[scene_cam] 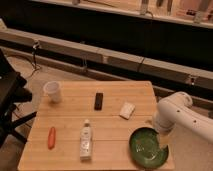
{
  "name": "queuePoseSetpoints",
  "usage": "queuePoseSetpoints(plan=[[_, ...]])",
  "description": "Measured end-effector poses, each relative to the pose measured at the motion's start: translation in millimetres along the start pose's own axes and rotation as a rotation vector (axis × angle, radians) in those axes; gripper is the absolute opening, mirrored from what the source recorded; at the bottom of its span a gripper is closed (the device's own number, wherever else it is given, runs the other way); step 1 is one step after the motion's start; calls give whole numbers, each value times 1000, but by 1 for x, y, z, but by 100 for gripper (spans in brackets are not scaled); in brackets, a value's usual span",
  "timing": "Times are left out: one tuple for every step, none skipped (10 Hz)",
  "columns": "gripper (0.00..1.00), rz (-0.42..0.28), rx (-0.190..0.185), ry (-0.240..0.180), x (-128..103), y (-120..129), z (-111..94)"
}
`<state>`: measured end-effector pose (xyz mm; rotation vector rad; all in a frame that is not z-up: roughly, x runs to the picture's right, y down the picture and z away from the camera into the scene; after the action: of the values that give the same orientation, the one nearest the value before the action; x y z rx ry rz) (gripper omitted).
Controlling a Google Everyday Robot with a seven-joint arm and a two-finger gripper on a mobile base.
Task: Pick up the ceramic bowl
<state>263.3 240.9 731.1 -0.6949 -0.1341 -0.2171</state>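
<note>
**Dark-Green Bowl Seen at the Table's Near Right Corner, Gripper at Its Rim**

The ceramic bowl (145, 149) was found on the wooden table (67, 120), set in the near right corner, with its outer edge close to the table's border. It was seen to be wide, shallow and round, finished in a glossy dark green, and faint pale marks were noted on its inner surface. It was the largest item on the table.

The white arm (182, 116) was seen reaching in from the right and bent downward. The gripper (162, 141) was placed at the bowl's right rim, over or against the edge; contact could not be confirmed. Whether the gripper was parted or closed could not be made out.

Other items were laid well apart from the bowl. A white cup (53, 91) was stood near the far left corner. A small black bar (99, 101) was laid near the middle, and a white packet (127, 110) to its right. A clear bottle (86, 140) was laid flat at the near side, with an orange-red stick-shaped item (51, 138) to its left.
</note>
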Motion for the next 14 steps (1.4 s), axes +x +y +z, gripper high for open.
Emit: queuePoseSetpoints(plan=[[80,1,-3,-4,0,0,2],[80,3,-5,-9,1,1,4],[80,3,-7,-11,1,0,5],[80,4,-8,-14,1,1,7],[80,4,-10,-17,1,1,8],[80,4,-12,-22,2,1,9],[80,5,-13,-23,2,1,10],[80,5,-15,-26,2,1,12],[80,6,-17,-28,2,1,14],[80,6,-19,-31,2,1,15],[80,6,-20,-33,2,1,16],[80,6,-21,-35,2,1,16],[80,6,-23,-37,2,1,18],[80,6,-25,-39,2,0,19]])
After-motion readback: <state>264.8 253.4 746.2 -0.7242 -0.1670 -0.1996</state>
